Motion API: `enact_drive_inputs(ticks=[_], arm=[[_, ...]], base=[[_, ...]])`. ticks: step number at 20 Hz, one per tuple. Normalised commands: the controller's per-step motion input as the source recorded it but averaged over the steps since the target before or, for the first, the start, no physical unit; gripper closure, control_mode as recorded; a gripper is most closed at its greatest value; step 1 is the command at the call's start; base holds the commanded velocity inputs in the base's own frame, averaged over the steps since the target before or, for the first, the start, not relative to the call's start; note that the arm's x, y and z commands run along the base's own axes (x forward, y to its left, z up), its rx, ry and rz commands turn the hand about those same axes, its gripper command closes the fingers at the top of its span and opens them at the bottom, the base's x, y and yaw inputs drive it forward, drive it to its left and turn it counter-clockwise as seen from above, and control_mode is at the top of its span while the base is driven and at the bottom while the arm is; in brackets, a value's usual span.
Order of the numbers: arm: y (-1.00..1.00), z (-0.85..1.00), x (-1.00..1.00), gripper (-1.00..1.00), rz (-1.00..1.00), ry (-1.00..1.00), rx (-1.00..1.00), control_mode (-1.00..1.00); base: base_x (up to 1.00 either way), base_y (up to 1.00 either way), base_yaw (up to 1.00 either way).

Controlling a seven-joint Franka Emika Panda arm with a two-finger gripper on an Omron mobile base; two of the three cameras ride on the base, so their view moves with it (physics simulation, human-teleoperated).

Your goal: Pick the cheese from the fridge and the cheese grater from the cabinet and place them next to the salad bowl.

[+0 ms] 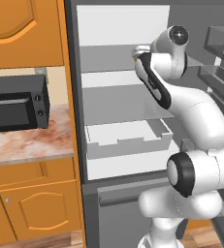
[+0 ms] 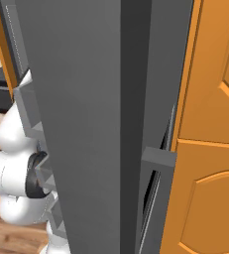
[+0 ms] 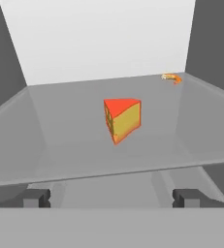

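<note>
Fingertips [image 3: 36,197] of the gripper [image 3: 111,198] stand wide apart, empty, short of the cheese [image 3: 122,119] mid-shelf in the fridge [image 1: 128,101]; advance level, probably slightly right, before closing.

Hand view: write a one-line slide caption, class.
Open gripper faces the cheese on a fridge shelf, a small orange item lying farther back.

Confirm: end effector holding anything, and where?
Nothing held. The end effector is open, short of the orange-red cheese wedge, which sits untouched on the fridge shelf.
</note>
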Motion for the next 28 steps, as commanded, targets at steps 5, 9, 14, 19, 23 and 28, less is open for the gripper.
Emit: enact_drive_inputs(ticks=[5, 9, 14, 19, 23, 28], arm=[[-0.03, -0.01, 0.35, -1.0, 0.0, 0.0, 0.0, -1.0], [-0.08, -0.01, 0.33, -1.0, 0.0, 0.0, 0.0, -1.0], [-0.08, -0.05, 0.34, -1.0, 0.0, 0.0, 0.0, -1.0], [-0.04, -0.06, 0.42, -1.0, 0.0, 0.0, 0.0, -1.0], [-0.04, -0.08, 0.4, -1.0, 0.0, 0.0, 0.0, -1.0], [-0.04, -0.06, 0.36, -1.0, 0.0, 0.0, 0.0, -1.0]], base=[[0.0, 0.0, 0.0], [0.0, 0.0, 0.0], [0.0, 0.0, 0.0], [0.0, 0.0, 0.0], [0.0, 0.0, 0.0], [0.0, 0.0, 0.0]])
